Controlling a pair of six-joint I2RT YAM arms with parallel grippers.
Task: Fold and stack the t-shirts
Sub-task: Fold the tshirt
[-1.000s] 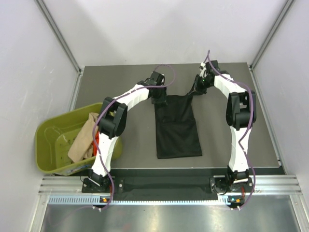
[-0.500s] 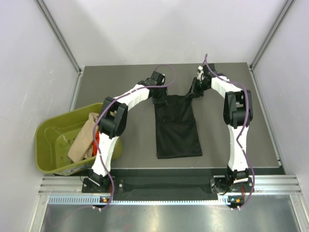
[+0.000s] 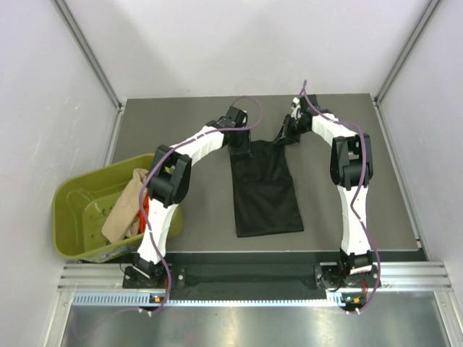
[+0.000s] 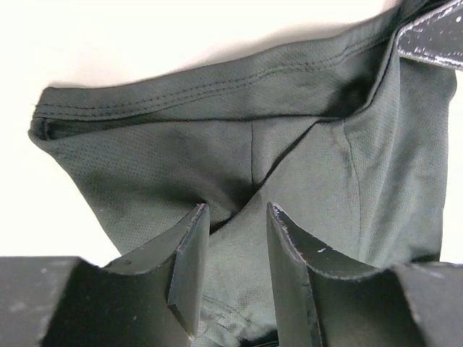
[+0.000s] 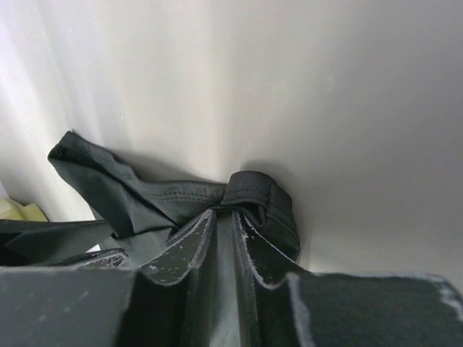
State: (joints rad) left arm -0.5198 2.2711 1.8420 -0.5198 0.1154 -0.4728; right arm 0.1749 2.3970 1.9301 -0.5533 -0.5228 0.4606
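I am pinching the black t-shirt (image 3: pixel 266 195) with my right gripper at its far end. The shirt is lying near the middle of the grey table (image 3: pixel 195 210) as a long, narrow rectangle running from the far side toward my bases, and its near edge is lying flat on the table.

My left gripper (image 3: pixel 239 149) is sitting at the shirt's far left corner. In the left wrist view, its fingers (image 4: pixel 189 267) are closing on a gathered fold of the dark cloth (image 4: pixel 289 144). The fabric is lying loose beneath the gap between them, and a stitched hem is running across above.

My right gripper (image 3: pixel 285 137) is at the far right corner, where the cloth is drawing up into a thin strip toward it. In the right wrist view, its fingers (image 5: pixel 181 246) are pressing almost together on a rolled, stitched edge of the shirt (image 5: pixel 166 195), which is curling round just ahead of their tips.

At the table's left edge, the olive-green plastic tub (image 3: pixel 72 199) is holding the other two shirts. The beige t-shirt (image 3: pixel 123 210) is draping over the tub's right side, and a little of the orange-red t-shirt (image 3: pixel 144 210) is showing just beside it, partly hidden by my left arm.
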